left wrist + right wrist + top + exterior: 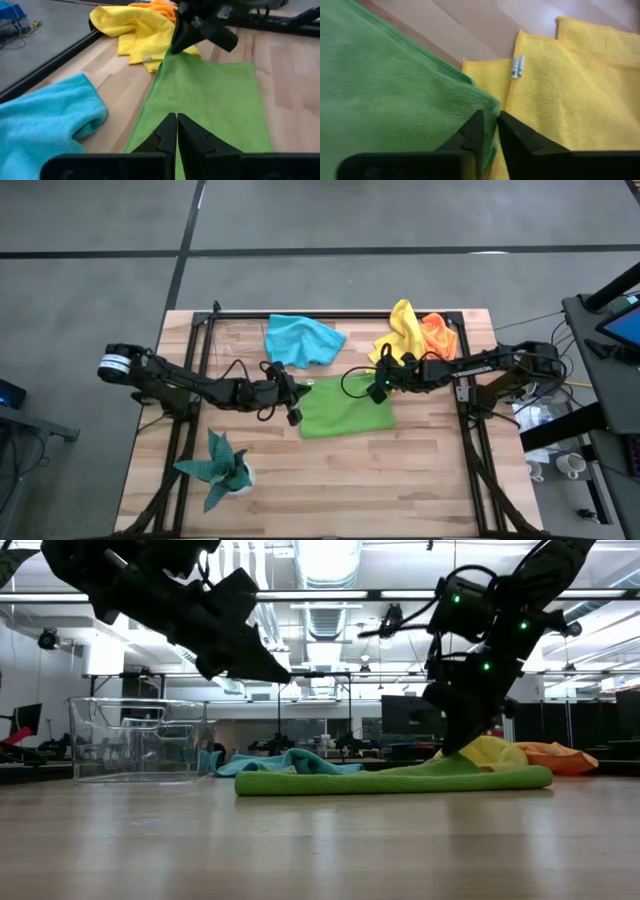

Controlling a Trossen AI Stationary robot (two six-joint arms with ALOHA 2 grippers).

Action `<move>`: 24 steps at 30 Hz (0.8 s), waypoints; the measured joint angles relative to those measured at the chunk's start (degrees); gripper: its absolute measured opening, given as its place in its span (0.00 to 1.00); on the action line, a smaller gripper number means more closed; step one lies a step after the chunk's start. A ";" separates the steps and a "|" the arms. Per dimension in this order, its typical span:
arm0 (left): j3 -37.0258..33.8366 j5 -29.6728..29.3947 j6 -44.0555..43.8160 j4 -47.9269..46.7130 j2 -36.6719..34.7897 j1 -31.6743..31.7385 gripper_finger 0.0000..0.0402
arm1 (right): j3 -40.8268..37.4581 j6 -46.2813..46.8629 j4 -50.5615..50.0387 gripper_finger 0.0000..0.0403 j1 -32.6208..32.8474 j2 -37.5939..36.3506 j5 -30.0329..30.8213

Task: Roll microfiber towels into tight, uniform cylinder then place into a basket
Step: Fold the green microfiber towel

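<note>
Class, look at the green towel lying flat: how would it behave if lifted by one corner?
The green towel would probably droop and fold, since the yellow towel beside it lies crumpled. It looks thin, so likely light. Its fuzzy surface should resist slipping.
</note>
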 joint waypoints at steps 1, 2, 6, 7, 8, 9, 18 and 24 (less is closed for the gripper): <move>-0.02 -0.13 0.04 -0.10 0.00 0.00 0.00 | 0.00 -0.86 0.10 0.18 0.02 -0.74 0.14; -0.02 -0.23 0.06 -0.10 0.00 0.09 0.00 | 0.00 -1.62 0.24 0.22 0.02 -1.66 0.31; -0.02 -0.50 0.06 -0.03 0.42 0.15 0.00 | 0.00 -3.99 0.14 0.37 0.02 -6.28 3.86; -0.02 -0.55 0.02 -0.03 0.60 0.16 0.00 | 0.00 -4.43 0.16 0.40 0.02 -7.68 4.53; -0.02 -0.62 -0.02 0.13 0.93 0.23 0.00 | 0.00 -4.63 0.14 0.43 0.00 -9.04 4.75; -0.02 -0.71 -0.06 0.49 1.47 0.22 0.00 | 0.00 -4.75 0.20 0.46 0.00 -10.27 4.77; 3.48 3.18 -1.43 -0.38 9.36 1.13 0.00 | -1.53 -7.55 3.50 0.46 5.69 -13.49 -13.13; 7.64 4.52 0.06 -5.82 14.03 2.30 0.00 | -5.29 -4.38 6.68 0.19 14.43 -8.98 -13.44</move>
